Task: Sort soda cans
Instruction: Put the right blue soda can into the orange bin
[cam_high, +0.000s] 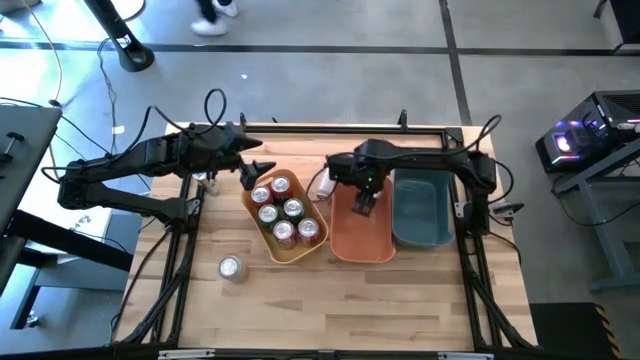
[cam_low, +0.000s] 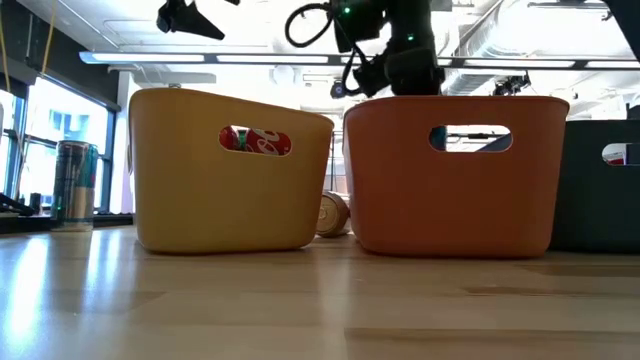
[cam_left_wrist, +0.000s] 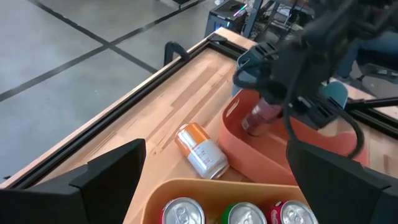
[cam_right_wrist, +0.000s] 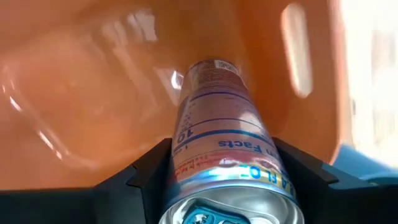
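Observation:
My right gripper (cam_high: 365, 203) reaches down into the orange bin (cam_high: 345, 240) and is shut on a pink and silver soda can (cam_right_wrist: 214, 118). My left gripper (cam_high: 255, 172) hovers open above the far left corner of the yellow bin (cam_high: 290, 255), high over the table (cam_low: 185, 18). Several red and green cans (cam_high: 283, 210) stand upright in the yellow bin. An orange and white can (cam_left_wrist: 202, 151) lies on its side on the table between the yellow and orange bins. One can (cam_high: 231, 268) stands on the table near the left front, another (cam_high: 205, 181) below the left arm. My right gripper pinches the pink and silver can between its two fingers (cam_right_wrist: 149, 171), on the side wall close to the top end (cam_right_wrist: 224, 165). The fingers come from above, slanting down. The can tilts bottom end down inside the orange bin (cam_left_wrist: 256, 118); whether it touches the floor I cannot tell.
A teal bin (cam_high: 425, 235) stands right of the orange bin, against the right arm. A black frame rail (cam_left_wrist: 186, 53) runs along the table's far edge. Bare wood (cam_high: 330, 310) lies along the near side of the table.

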